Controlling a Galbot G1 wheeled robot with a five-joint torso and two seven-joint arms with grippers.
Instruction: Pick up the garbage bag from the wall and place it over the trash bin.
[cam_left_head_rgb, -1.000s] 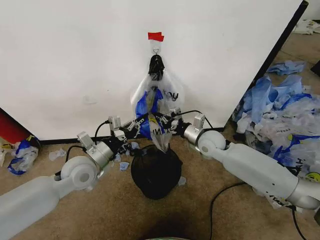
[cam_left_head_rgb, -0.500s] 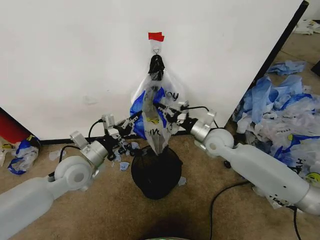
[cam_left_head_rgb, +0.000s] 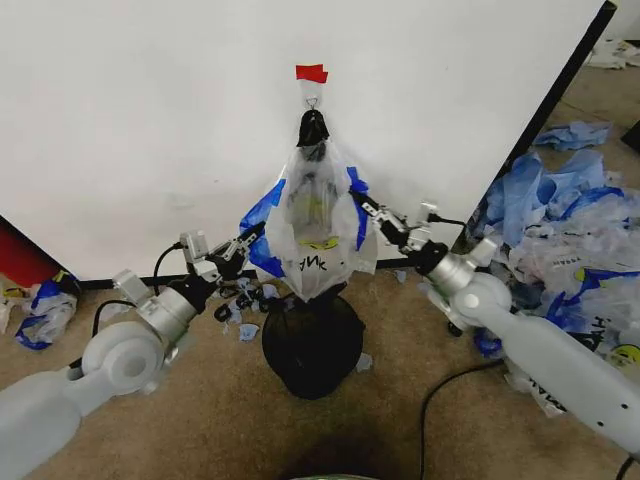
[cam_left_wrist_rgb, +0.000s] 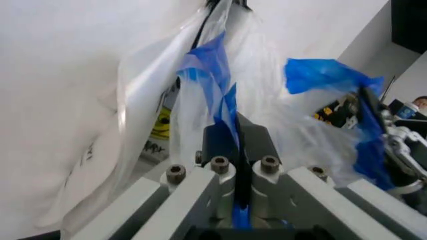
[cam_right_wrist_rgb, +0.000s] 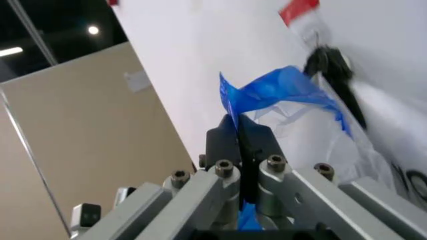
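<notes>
From where I stand, the two arms have drawn apart in the last second. Just left of centre, at mid-height, the left pincer (cam_left_head_rgb: 252, 233) is pressed together on one blue handle, and it has swung outward and upward from where it sat close to the bin. In the centre, the garbage bag (cam_left_head_rgb: 318, 240) was a narrow, bunched strip a moment ago; now its mouth is pulled wide into a cone. Its top is gathered in a black clip hanging from the small hook (cam_left_head_rgb: 312, 101) under the red tape patch (cam_left_head_rgb: 311, 73) on the wall (cam_left_head_rgb: 150, 120), so it has not come free yet. Right of centre, the right pincer (cam_left_head_rgb: 368, 207) is clamped on the other blue handle and has lifted and moved outward too.

I judge the opening is now broad enough for the trash bin (cam_left_head_rgb: 312, 343), which stands directly below on the carpet, the bag's tip just above its rim.

Around them: scraps of blue plastic (cam_left_head_rgb: 243, 298) lie by the bin's left side, a black cable (cam_left_head_rgb: 445, 388) runs across the floor lower right, and a heap of blue-and-white bags (cam_left_head_rgb: 560, 235) fills the right edge.
</notes>
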